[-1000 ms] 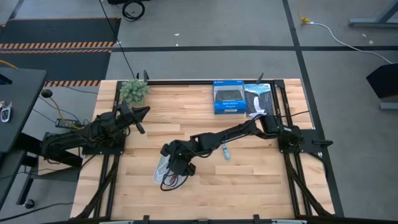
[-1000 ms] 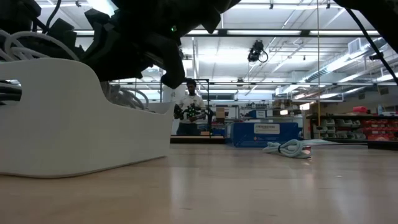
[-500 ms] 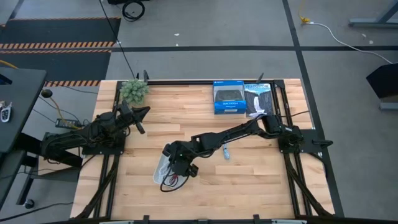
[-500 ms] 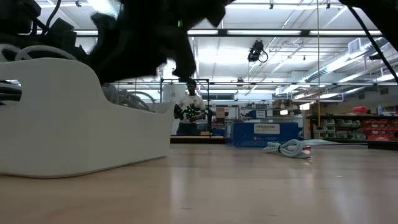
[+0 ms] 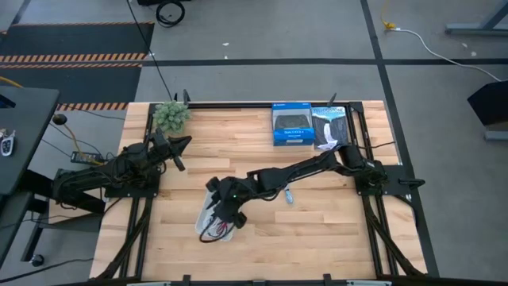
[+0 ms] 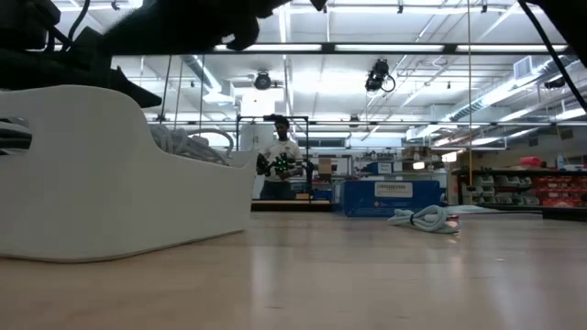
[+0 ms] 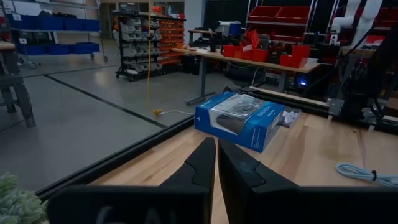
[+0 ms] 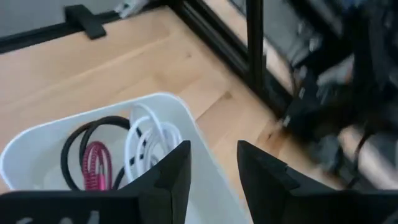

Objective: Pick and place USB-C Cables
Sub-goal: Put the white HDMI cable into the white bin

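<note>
Three cables lie in the white bin (image 8: 186, 124); one light-blue cable (image 5: 286, 193) lies on the tabletop (image 5: 317, 230) beside it. Right hand (image 8: 208, 165) hovers empty, fingers apart, above the bin. The cable looks light and limp; grip its bundled middle. Left hand (image 7: 216, 163), fingers together, waits well apart.

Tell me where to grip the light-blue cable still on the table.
Grip the light-blue cable across its bunched middle, coming straight down from above: it lies flat on the bare table, apart from the white bin, with free wood on both sides. The right gripper is nearest, probably.
</note>
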Robot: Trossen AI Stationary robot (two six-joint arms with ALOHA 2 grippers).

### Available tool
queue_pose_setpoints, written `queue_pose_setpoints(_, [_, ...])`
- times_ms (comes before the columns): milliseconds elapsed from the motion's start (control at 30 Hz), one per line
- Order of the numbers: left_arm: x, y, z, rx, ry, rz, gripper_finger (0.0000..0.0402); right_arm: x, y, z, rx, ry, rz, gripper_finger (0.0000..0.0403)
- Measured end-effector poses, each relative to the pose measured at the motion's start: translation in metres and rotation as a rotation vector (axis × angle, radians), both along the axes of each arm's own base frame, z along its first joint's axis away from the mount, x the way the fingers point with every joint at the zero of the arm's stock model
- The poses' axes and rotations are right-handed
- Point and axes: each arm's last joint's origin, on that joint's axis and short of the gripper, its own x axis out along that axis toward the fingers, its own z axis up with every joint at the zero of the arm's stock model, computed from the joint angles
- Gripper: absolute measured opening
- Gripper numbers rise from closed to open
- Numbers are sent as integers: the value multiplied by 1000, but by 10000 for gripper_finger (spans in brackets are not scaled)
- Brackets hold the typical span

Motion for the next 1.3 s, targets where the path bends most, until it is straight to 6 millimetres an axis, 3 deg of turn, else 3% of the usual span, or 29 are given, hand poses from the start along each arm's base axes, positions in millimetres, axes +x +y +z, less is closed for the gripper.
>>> queue_pose_setpoints(167, [0,0,0,0,0,0,25,2,-3,-12,129,63,-123,125])
queue_pose_setpoints(300, [0,0,0,0,-1,0,25,0,-3,-63,82,211,-142,110])
queue_pose_setpoints(500, [0,0,0,-1,3,0,25,-3,1,-88,11,279,-119,93])
queue_pose_setpoints(667, [0,0,0,-1,3,0,25,-6,0,-77,6,266,-127,89])
queue_pose_setpoints(933, [0,0,0,-1,2,0,25,-11,-1,-40,27,190,-130,89])
queue_pose_setpoints(1300, [0,0,0,0,2,0,25,-16,3,-44,20,249,-69,88])
